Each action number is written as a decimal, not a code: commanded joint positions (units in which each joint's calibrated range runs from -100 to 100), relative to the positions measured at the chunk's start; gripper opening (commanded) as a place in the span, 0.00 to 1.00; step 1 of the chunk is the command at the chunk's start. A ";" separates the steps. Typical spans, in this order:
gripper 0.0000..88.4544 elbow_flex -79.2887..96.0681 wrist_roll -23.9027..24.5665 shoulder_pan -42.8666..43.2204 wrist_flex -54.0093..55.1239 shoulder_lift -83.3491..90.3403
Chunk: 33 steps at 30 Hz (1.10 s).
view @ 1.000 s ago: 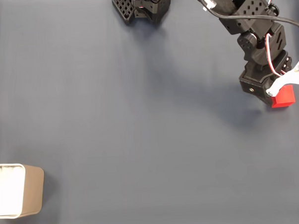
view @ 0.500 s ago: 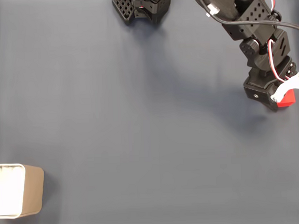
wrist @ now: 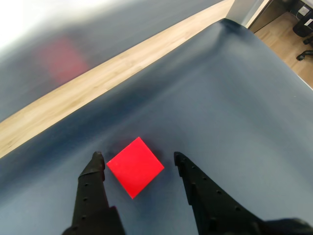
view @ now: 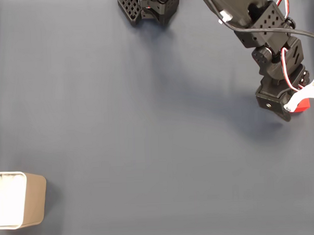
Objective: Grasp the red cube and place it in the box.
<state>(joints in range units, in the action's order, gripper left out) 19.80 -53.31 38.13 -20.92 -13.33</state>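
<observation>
The red cube (wrist: pixel 135 166) lies on the dark blue-grey table cover (wrist: pixel 234 107), between the two black fingers (wrist: pixel 93 191) of the gripper (wrist: pixel 138 156). The jaws stand apart, one tip just beside the cube's left corner as the wrist view shows it, the other well clear of its right corner; contact on the left cannot be confirmed. The cube is turned diamond-wise to the gripper: one corner points away from the camera toward the wooden edge (wrist: pixel 73 98) of the table, the opposite corner points back toward the wrist. Being a cube, it presents no long axis; its diagonal runs along the line of the fingers rather than its flat faces. In the fixed view the red cube (view: pixel 302 106) sits at the far right of the mat, mostly covered by the arm's black wrist housing (view: pixel 273 99) and a white finger piece (view: pixel 304 93), with only a small red portion exposed. The box (view: pixel 33 201), tan with a white interior, stands at the lower left edge of the fixed view, well apart from cube and gripper.
</observation>
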 commanded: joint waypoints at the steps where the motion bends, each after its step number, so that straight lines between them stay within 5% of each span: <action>1: 0.38 -2.92 -0.44 0.51 1.41 0.25; 33: 0.37 1.37 -0.05 2.85 -0.47 3.28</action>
<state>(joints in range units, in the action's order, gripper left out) 20.80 -53.06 40.73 -20.84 -14.72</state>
